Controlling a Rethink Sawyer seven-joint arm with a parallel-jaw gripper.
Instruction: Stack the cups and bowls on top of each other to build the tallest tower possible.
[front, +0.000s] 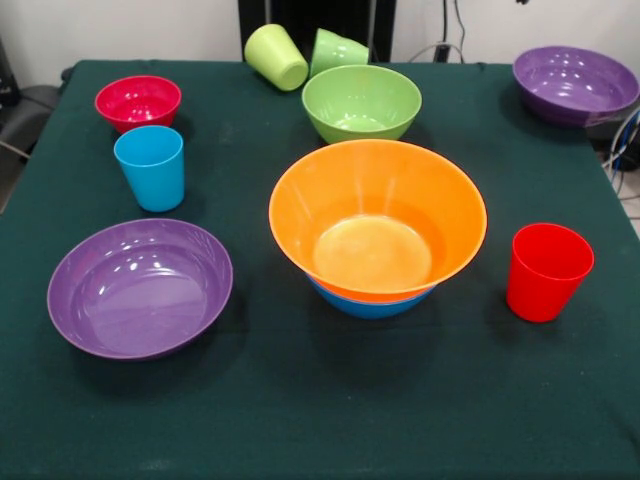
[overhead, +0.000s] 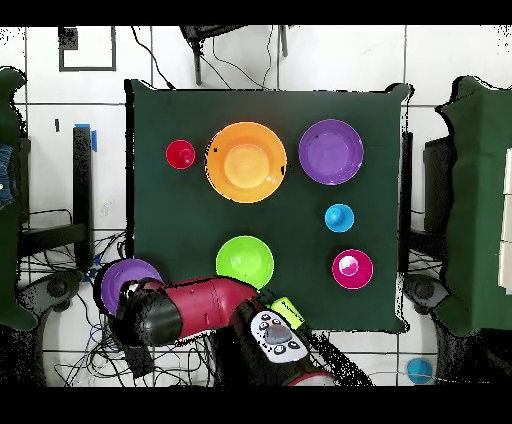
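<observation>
Orange bowl (front: 377, 215) is nested in the blue bowl (front: 368, 304) mid-table, so that's the whole tower right now; the red cup (front: 547, 270) stands just beside it. Behind it, past the green bowl (front: 361, 102), two greenish cups (front: 276, 56) lie tipped and could roll if nudged. Arm (overhead: 190, 310) is folded over the far purple bowl (overhead: 125, 280), and I can't tell whether its jaws are open or closed.

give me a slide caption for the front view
Orange bowl nested in a blue bowl mid-table, with loose cups and bowls scattered around it and two cups tipped over at the far edge.
</observation>
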